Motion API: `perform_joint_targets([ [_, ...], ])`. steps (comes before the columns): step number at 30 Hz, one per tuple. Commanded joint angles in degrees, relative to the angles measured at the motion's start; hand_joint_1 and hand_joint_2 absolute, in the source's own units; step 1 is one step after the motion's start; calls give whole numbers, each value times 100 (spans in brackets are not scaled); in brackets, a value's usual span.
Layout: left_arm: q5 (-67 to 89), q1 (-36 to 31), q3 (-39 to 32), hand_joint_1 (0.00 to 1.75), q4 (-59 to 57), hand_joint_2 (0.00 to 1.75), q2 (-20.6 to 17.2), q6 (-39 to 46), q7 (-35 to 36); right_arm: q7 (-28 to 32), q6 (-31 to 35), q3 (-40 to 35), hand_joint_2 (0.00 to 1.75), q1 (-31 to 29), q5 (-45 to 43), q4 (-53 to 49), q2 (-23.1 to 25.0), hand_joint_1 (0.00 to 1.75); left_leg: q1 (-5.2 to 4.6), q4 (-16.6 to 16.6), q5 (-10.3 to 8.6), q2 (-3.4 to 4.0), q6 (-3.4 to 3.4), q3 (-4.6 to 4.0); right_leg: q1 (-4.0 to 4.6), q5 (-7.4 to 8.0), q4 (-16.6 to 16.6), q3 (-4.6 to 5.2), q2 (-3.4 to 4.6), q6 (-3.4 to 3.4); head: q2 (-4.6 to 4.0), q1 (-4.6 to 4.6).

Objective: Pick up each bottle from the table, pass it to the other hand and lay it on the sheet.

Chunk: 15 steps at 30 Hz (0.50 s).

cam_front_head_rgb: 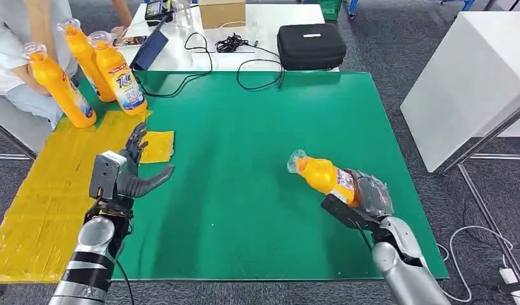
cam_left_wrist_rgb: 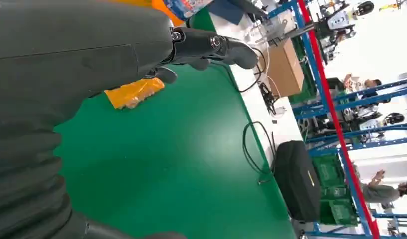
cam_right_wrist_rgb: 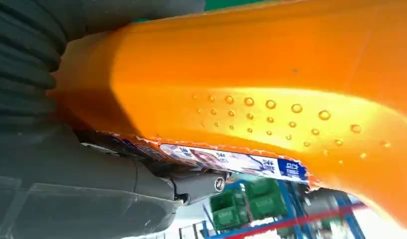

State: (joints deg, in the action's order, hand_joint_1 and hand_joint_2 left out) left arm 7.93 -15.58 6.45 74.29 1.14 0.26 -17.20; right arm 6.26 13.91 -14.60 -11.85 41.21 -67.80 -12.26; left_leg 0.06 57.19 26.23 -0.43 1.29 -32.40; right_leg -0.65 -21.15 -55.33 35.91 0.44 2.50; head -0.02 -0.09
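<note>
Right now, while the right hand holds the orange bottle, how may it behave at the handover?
The bottle looks like rigid plastic, so it should keep its shape. The right hand holds its base with the neck sticking out, so it may tilt. Droplets suggest a slippery surface.

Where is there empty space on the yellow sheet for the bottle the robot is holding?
The near stretch of the yellow sheet, beside the left hand, looks bare. Its far end is crowded: three orange bottles stand there next to a person. The wide green mat between the left hand and the right hand, which holds the bottle, is also free.
</note>
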Motion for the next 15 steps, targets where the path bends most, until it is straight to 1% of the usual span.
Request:
perform_joint_targets([
  [1,-386,-217,773,0,78,175,-73,-515,161,686,406,874,175,-370,-1095,-149,1227,175,4,2,10,17,-9,18,5,-7,-5,-10,11,-10,0,-2],
  [4,-682,-236,957,0,81,175,-38,-758,199,831,393,810,175,-563,-1234,126,1365,175,4,5,9,6,-9,21,6,-8,-5,-15,-1,-10,0,0],
  [6,-866,-241,1083,0,116,175,-13,-898,190,925,315,699,175,-680,-1321,295,1482,175,2,0,3,12,-5,10,4,0,1,-4,7,-5,0,-2],
  [7,-955,-248,1127,0,126,175,-11,-951,195,973,311,670,175,-715,-1367,344,1529,175,3,3,9,23,-7,21,5,-3,-2,-12,14,-8,0,-2],
  [10,-1457,-300,1352,0,123,175,23,-1321,256,1262,263,522,175,-951,-1625,701,1762,175,7,4,14,22,-9,32,9,-9,-3,-23,10,-10,0,0],
  [11,-1507,-389,1494,0,16,175,23,-1355,253,1397,304,475,175,-1114,-1704,991,1852,175,5,1,6,20,-6,17,6,-2,1,-8,11,-6,0,0],
  [14,-1522,-433,1541,0,-46,175,54,-1330,251,1426,336,428,175,-1197,-1707,1148,1908,175,7,2,13,24,-9,35,9,-9,-3,-25,11,-9,0,-2],
  [15,-1522,-433,1541,0,-46,175,54,-1330,251,1426,336,428,175,-1197,-1707,1148,1908,175,6,0,6,21,-6,21,8,-2,1,-13,10,-6,0,-2],
])
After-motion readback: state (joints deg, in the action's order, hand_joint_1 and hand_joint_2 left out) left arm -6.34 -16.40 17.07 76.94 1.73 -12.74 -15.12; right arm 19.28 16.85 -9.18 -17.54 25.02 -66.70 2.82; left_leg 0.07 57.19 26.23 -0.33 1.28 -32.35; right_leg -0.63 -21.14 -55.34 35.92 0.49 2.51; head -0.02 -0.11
